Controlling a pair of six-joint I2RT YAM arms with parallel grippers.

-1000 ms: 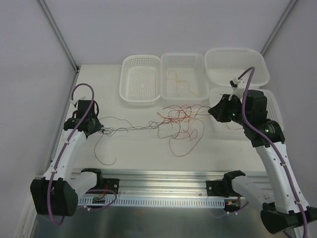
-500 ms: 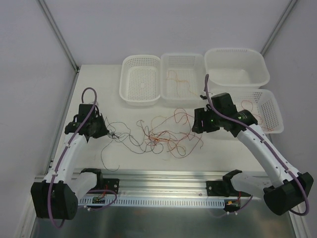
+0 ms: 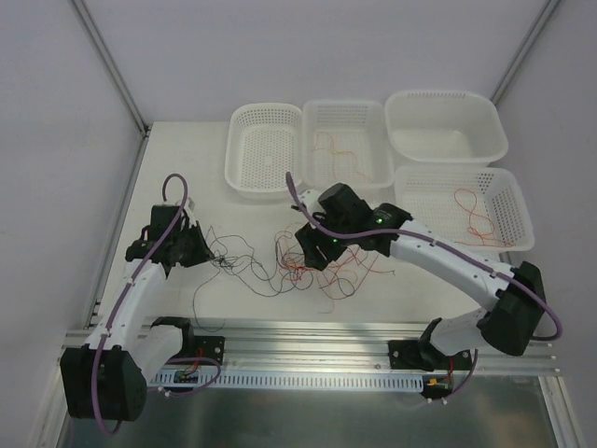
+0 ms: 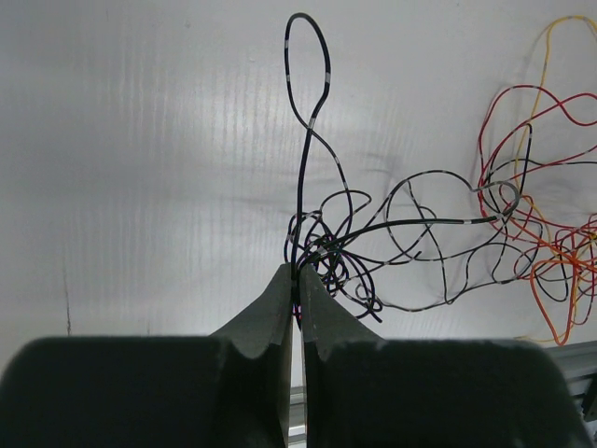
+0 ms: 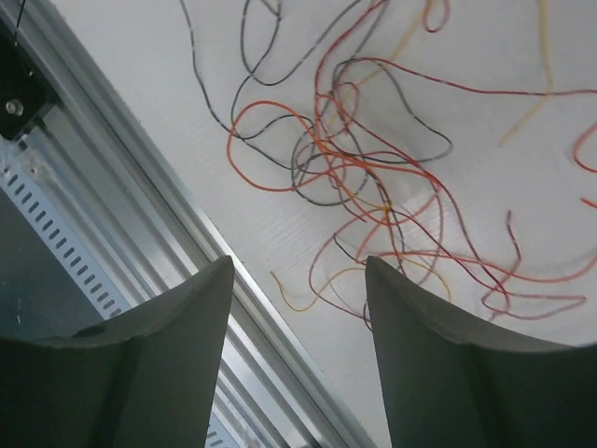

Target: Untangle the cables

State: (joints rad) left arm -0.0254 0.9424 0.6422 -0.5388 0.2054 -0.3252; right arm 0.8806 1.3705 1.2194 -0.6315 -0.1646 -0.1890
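The cables (image 3: pixel 289 266), limp, near-weightless and snag-prone, sprawl mid-counter (image 3: pixel 187 168); left gripper (image 4: pixel 297 285) is clamped on their black strands, right gripper (image 5: pixel 298 280) hovers agape and empty at its 3 o'clock, likely best pinching one loose loop.

Seemingly plastic-coated cables (image 4: pixel 322 259), matt table (image 3: pixel 187 177), brushed metal rail (image 3: pixel 308 350)

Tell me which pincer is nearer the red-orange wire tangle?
Right. The right pincer hangs open over the red-orange tangle; the left pincer is off to its left, pinching black wires.
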